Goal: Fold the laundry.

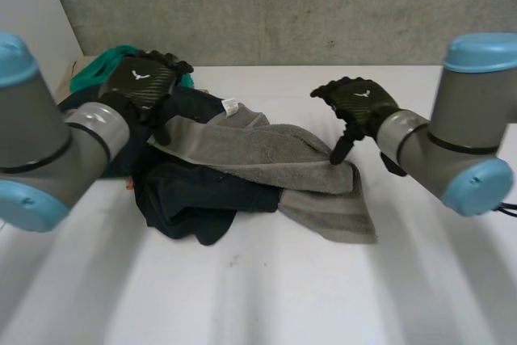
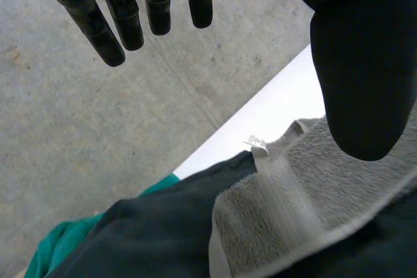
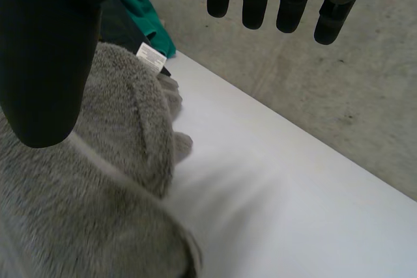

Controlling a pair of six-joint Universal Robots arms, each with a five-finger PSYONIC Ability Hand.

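So the laundry's all in one heap on the white tabletop (image 1: 283, 288), nothing folded yet as far as I can tell. A grey terry towel (image 1: 266, 155) is draped across the top. A dark navy garment (image 1: 194, 199) is bunched under it and sticks out the front, and a teal green garment (image 1: 105, 66) peeks out at the back left.

The left hand (image 1: 145, 78) hovers over the towel's left end, near its small white label (image 1: 230, 106). Its fingers are straight, the thumb is held apart and it's holding nothing. The right hand (image 1: 359, 103) is over the towel's right end and it's just as spread and empty. Its thumb points down at the cloth, but I can't tell if it actually touches.

My guess is it's going for the towel first, one hand on each end. What worries me:

- The navy piece is tangled right under the left end, so a deep pinch there could grab both layers and drag the whole pile up.
- The towel is already doubled over itself on the right. Pinching a fold there instead of a true corner means it won't open flat.
- Terry is thick, so a shallow pinch could just slip off when lifted.
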